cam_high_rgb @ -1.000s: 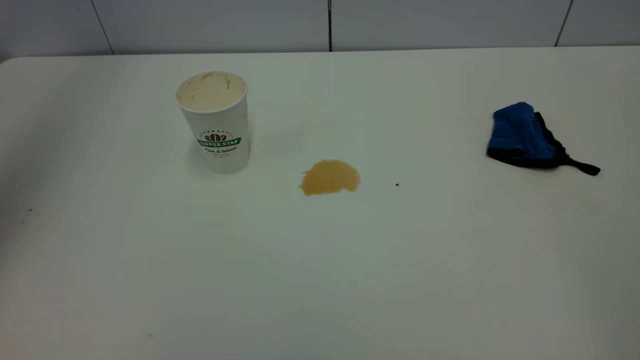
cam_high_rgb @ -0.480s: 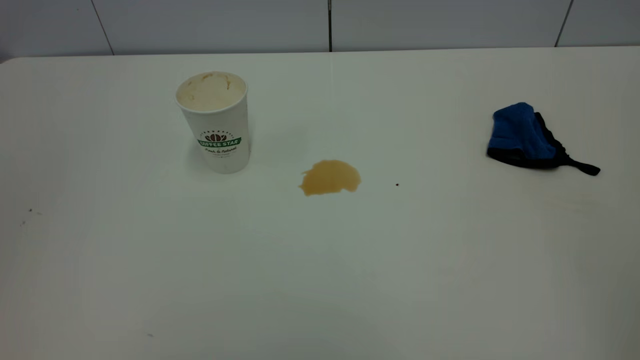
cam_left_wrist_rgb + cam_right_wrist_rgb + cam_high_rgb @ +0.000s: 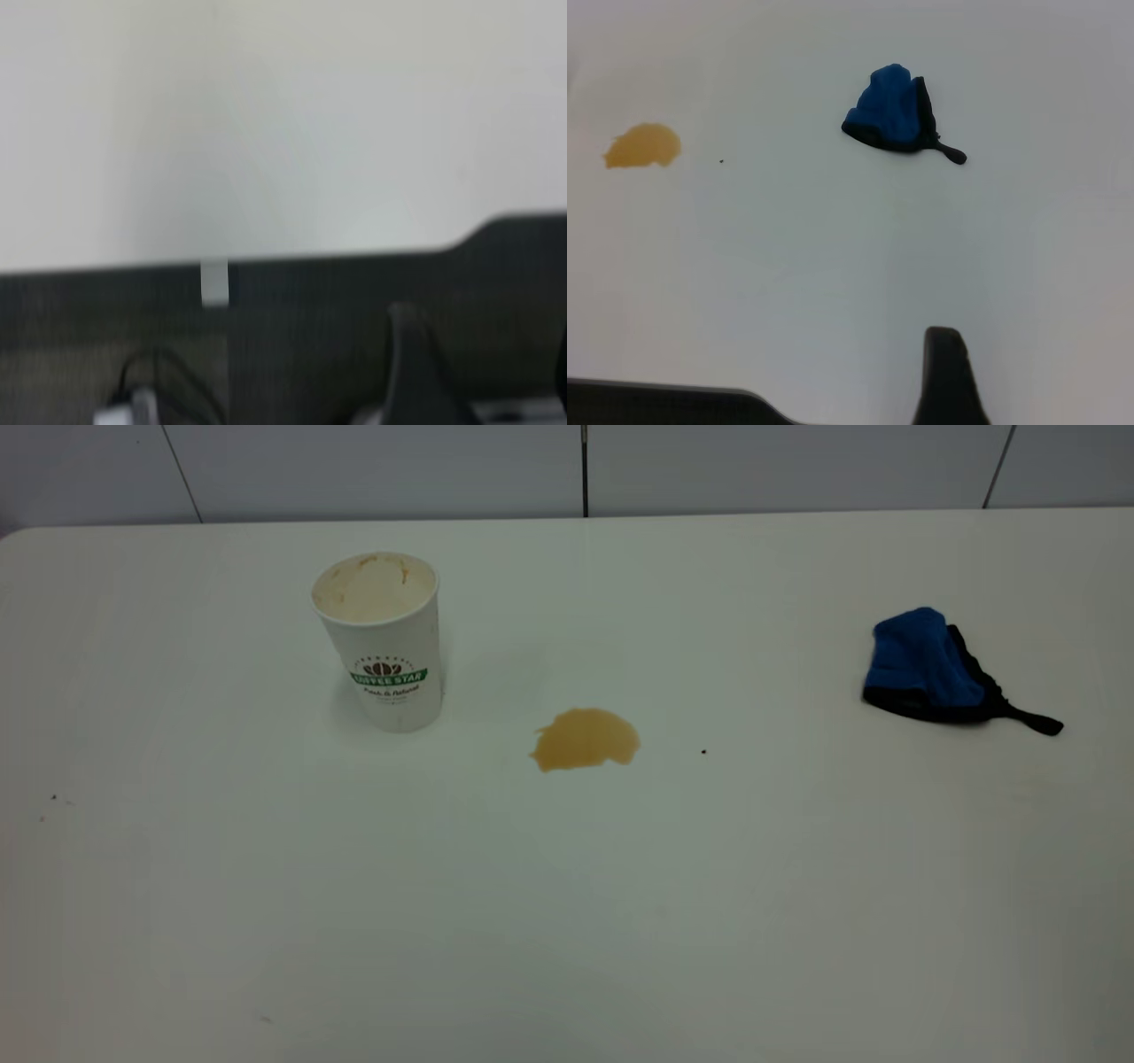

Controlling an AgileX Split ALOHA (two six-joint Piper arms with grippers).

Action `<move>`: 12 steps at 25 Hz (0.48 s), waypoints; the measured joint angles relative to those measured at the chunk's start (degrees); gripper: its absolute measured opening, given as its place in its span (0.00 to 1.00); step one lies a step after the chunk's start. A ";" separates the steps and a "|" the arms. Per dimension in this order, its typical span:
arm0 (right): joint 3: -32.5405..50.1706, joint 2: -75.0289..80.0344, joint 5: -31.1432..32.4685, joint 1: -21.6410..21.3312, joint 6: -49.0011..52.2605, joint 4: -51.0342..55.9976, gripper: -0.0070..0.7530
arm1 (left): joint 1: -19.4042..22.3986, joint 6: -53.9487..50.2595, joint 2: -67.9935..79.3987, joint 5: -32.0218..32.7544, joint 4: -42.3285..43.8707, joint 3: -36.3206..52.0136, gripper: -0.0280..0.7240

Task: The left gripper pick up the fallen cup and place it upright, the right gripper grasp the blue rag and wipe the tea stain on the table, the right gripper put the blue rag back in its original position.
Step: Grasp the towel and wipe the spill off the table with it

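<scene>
Nothing on my tabletop (image 3: 567, 921) has moved: paper cup (image 3: 381, 642) upright, stained inside, upper left; wide bare room around tea stain (image 3: 585, 740) and blue rag (image 3: 930, 669); my left gripper is part open, my right one open.

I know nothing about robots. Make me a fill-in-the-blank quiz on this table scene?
1. The tall white paper cup stands ____.
2. The amber-brown tea puddle lies between the cup and the ____ rag.
3. The puddle has not been ____ yet.
4. The rag lies on the ____ table.

Missing words: upright; blue; wiped; white

Blurred white table (image 3: 283, 124); dark finger (image 3: 416, 363) of left gripper below.
</scene>
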 joint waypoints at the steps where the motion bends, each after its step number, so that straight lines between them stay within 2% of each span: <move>1: 0.00 0.00 0.00 0.00 0.00 0.00 0.74 | 0.55 0.06 -2.36 -0.52 0.00 0.39 0.59; 6: 0.00 0.00 0.00 0.00 0.00 0.00 0.74 | 3.83 0.06 -12.50 -0.67 1.06 0.97 0.59; 12: 0.00 0.00 0.00 0.00 0.00 0.00 0.74 | 5.52 0.60 -13.51 -0.52 1.33 1.02 0.59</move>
